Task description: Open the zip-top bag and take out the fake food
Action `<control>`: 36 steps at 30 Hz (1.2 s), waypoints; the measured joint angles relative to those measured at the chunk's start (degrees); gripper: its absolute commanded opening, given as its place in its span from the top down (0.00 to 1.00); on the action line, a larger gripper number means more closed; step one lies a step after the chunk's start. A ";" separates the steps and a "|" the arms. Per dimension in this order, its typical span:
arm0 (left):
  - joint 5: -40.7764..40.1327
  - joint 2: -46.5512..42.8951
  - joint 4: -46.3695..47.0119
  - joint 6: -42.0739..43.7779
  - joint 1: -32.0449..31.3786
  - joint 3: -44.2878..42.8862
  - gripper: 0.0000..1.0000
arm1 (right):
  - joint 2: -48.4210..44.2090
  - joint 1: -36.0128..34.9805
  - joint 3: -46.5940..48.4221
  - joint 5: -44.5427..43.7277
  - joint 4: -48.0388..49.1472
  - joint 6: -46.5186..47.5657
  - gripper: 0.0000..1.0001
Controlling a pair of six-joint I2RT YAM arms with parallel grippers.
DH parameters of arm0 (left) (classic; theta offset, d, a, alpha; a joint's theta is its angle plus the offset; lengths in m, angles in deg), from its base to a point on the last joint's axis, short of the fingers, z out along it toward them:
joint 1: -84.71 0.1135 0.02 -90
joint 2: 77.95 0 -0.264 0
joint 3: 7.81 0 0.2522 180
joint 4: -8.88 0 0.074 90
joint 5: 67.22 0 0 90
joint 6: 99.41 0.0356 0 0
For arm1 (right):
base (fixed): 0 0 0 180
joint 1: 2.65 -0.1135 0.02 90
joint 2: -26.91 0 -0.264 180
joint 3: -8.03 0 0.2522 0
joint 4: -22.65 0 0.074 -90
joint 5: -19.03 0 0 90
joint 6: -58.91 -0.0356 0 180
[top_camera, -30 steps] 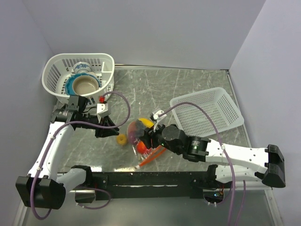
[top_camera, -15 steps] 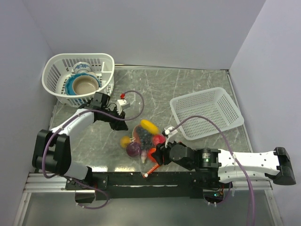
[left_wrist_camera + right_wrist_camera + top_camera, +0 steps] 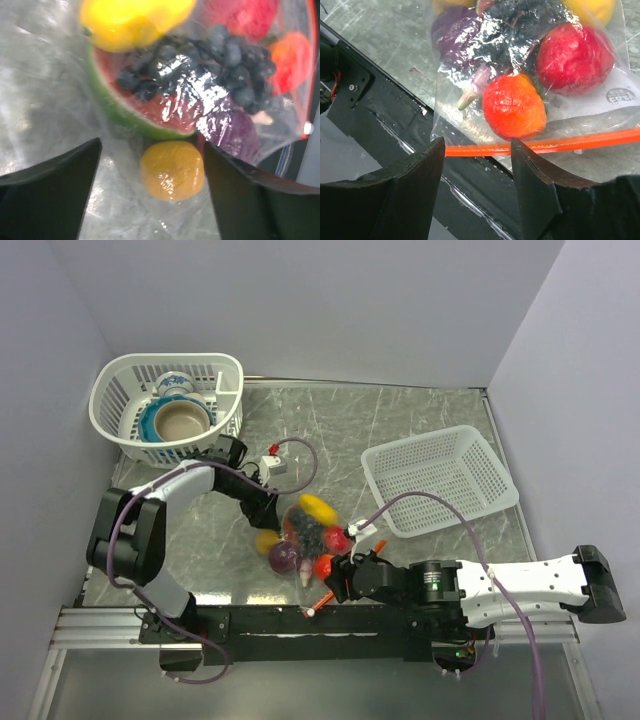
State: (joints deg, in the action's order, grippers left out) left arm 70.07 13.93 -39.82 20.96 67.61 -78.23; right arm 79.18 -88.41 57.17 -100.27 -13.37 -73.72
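Observation:
The zip-top bag (image 3: 305, 536) lies flat near the table's front edge, full of fake food. Its orange-red zip strip (image 3: 560, 144) is at the near end. Through the plastic I see a yellow fruit (image 3: 130, 20), dark grapes (image 3: 215, 65), a watermelon slice (image 3: 145, 112), a purple eggplant (image 3: 235, 135) and a red tomato (image 3: 512, 106). My left gripper (image 3: 267, 519) stands wide open at the bag's far-left end, and an orange ball (image 3: 171, 170) lies between its fingers (image 3: 50, 192). My right gripper (image 3: 477, 145) is open at the zip end, with the strip running across the gap.
A white basket (image 3: 112, 390) holding blue-and-white bowls stands at the back left. An empty white basket (image 3: 440, 480) sits at the right. The black rail (image 3: 300, 620) runs along the near edge, just under the bag's zip end.
My left gripper moved right and nearer, up to the bag, and opened wide. The right gripper drew back with the bag's zip end to the near edge and spread its jaws a little.

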 measured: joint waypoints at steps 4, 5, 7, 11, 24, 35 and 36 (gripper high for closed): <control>1.46 3.13 -3.04 2.73 -0.13 -1.31 0.01 | 0.50 -0.20 0.00 -0.52 -0.04 -0.44 0.37; 1.46 3.15 -2.91 2.89 -0.20 -1.09 0.01 | 0.57 -0.24 0.00 -0.72 -0.07 -0.46 0.36; 1.03 3.06 -1.84 2.43 -0.57 -0.57 0.08 | 0.57 -0.31 0.00 -0.96 -0.04 -0.61 0.36; -1.81 3.61 0.50 -0.31 -2.12 0.11 0.77 | 0.57 -0.48 0.00 -1.31 -0.04 -0.61 0.36; -8.48 2.47 -5.60 1.16 -3.04 -3.61 0.99 | 0.61 -0.57 -0.02 -2.54 -0.02 -0.59 0.34; -21.92 -6.58 -5.29 3.50 -2.21 1.55 0.99 | 12.33 -0.63 0.04 -5.11 0.81 0.33 0.11; -23.41 -6.67 -4.70 3.58 -2.21 2.80 0.99 | 14.03 -0.61 0.22 -5.62 0.83 0.50 0.09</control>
State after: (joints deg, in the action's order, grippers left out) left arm 46.66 7.26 -44.52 24.55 65.40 -75.43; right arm 93.21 -89.02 57.38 -105.89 -12.54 -73.22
